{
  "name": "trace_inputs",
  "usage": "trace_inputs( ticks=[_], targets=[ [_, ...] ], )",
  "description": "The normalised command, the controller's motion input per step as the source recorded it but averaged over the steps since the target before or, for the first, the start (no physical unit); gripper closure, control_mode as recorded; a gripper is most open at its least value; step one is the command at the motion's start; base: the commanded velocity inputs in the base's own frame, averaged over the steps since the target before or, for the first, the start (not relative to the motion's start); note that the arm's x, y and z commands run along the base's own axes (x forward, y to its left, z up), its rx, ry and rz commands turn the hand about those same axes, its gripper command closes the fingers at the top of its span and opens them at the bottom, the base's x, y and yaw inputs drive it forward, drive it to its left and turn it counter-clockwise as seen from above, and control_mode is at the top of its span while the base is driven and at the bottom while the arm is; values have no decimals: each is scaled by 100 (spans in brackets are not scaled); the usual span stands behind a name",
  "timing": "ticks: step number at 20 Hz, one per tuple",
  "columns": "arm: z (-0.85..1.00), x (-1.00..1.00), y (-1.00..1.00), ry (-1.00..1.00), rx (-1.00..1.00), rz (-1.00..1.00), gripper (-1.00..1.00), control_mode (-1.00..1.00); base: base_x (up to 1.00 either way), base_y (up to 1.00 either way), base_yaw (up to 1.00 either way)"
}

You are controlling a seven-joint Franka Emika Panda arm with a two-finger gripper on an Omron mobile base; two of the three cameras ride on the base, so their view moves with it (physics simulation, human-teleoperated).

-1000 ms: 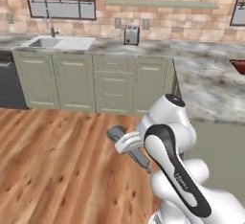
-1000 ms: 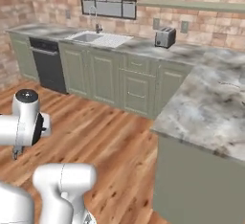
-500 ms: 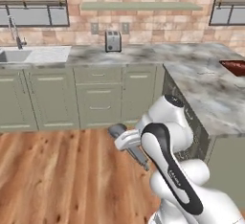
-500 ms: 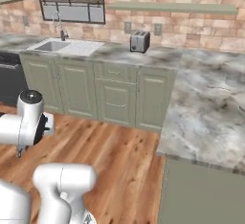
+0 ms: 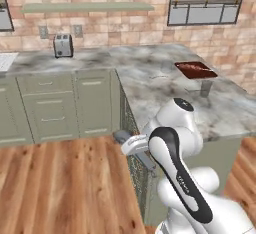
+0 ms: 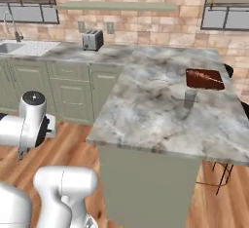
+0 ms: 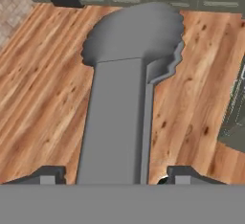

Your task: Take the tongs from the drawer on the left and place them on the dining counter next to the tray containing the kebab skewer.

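The jaws are clenching on the tongs (image 7: 117, 98): in the hand view the two dark fingertips (image 7: 48, 174) are sitting at either side of the long grey flat arms, which are running away from the hand to a broad scalloped end. The tongs are hanging over the wooden floor (image 7: 38, 74), clear of it, not lying on anything. In the left base view the grey end of the tongs (image 5: 121, 137) is sticking out to the left of the hand, low down beside the corner of the green base under the table (image 5: 160, 90).

The white arm is folding up in front of that corner. On the table, well apart from the tongs, the dark reddish-brown tray (image 5: 196, 70) is sitting near the far right edge; in the right base view the tray (image 6: 204, 79) is showing something thin and pale lying in it, probably the kebab skewer (image 6: 208, 78), too small to make out. A glass (image 6: 190, 98) is standing just in front of the tray. Along the back wall a toaster (image 5: 62, 45) is standing on the worktop, and the drawer (image 5: 45, 83) below it is sitting flush with its neighbours.
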Motion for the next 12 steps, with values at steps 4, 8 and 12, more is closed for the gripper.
trace_inputs(
  ticks=[4,8,12],
  targets=[
    [0,0,0,0,0,0,100,100,1,-100,-28],
    [0,0,0,0,0,0,100,100,39,-100,-25],
    [0,0,0,0,0,0,100,100,73,-100,-26]
  ],
)
